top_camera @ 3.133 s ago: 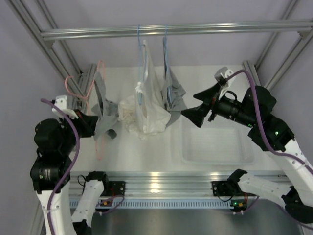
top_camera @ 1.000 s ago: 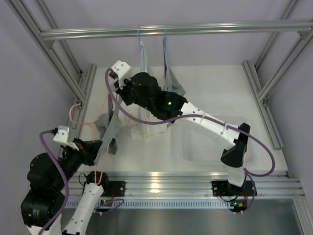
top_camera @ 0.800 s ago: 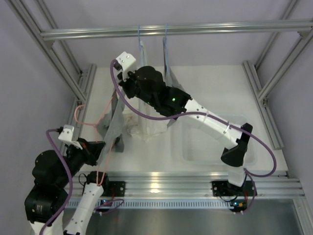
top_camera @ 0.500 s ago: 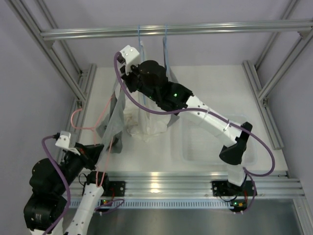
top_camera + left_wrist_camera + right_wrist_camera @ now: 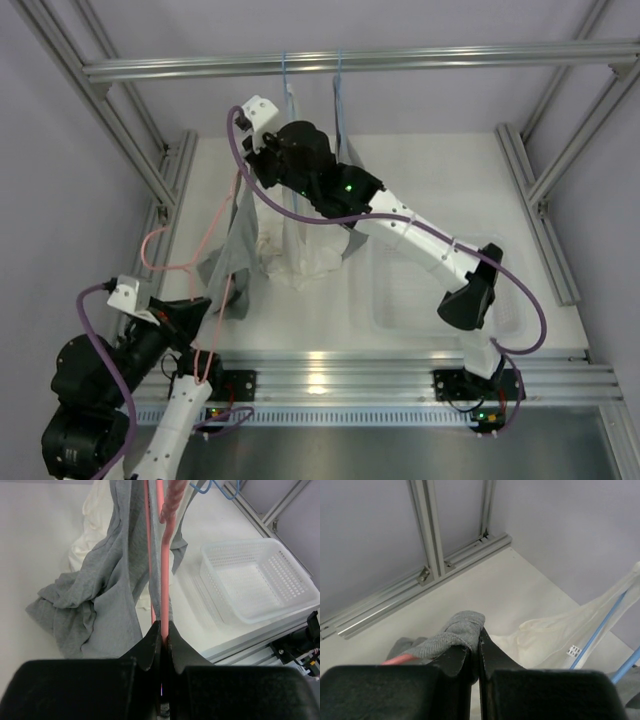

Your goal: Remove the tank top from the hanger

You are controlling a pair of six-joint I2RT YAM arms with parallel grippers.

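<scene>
My left claw (image 5: 161,631) is closed on a bar of the pink hanger (image 5: 164,575), at about 7 o'clock in the top view. My right claw (image 5: 476,652) is closed on a fold of the grey tank top (image 5: 457,630), at about 11 o'clock. The tank top is stretched between both claws, at 9 o'clock from the middle of the table (image 5: 430,180), with its straps around the hanger; the white basket (image 5: 255,580) stands apart at 4 o'clock, and a white garment (image 5: 300,250) on a blue hanger (image 5: 600,630) is just beside the tank top, at its 3 o'clock.
</scene>
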